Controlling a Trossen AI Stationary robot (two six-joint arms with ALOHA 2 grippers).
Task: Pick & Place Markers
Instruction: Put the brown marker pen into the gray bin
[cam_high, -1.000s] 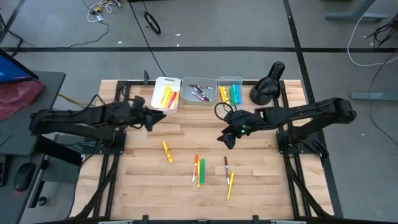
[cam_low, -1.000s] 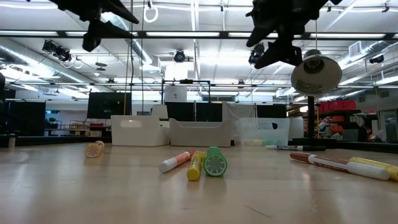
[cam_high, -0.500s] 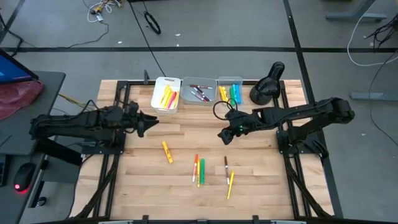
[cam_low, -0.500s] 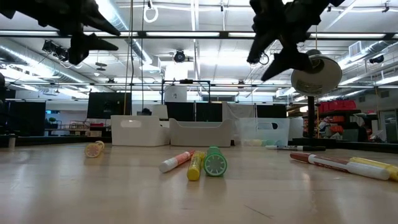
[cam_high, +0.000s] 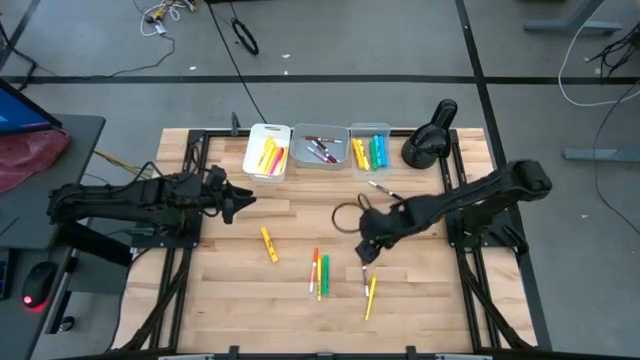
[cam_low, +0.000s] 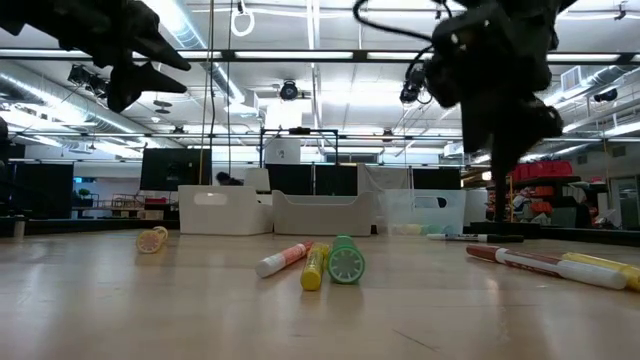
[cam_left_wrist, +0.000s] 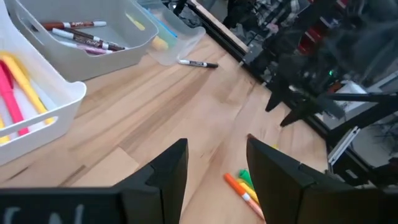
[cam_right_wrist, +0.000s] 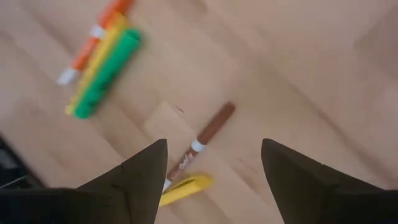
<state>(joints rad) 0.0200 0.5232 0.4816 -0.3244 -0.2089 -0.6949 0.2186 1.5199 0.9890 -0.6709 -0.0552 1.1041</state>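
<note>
Several markers already lie in the bins (cam_high: 320, 146), while seven remain loose on the bench (cam_high: 300, 290), the brown marker (cam_right_wrist: 204, 137) directly beneath the right end effector (cam_high: 364, 250), its fingers spread and empty; the left end effector (cam_high: 240, 199) waits, parted.

- Grey concrete floor (cam_high: 330, 40) with dark seam lines, loose cables (cam_high: 165, 14) lying on it
- Black side desk (cam_high: 40, 165), computer mouse (cam_high: 38, 283) below
- Ceiling strip lights (cam_low: 290, 55) lit
- Wooden table (cam_high: 300, 300) on black frame
</note>
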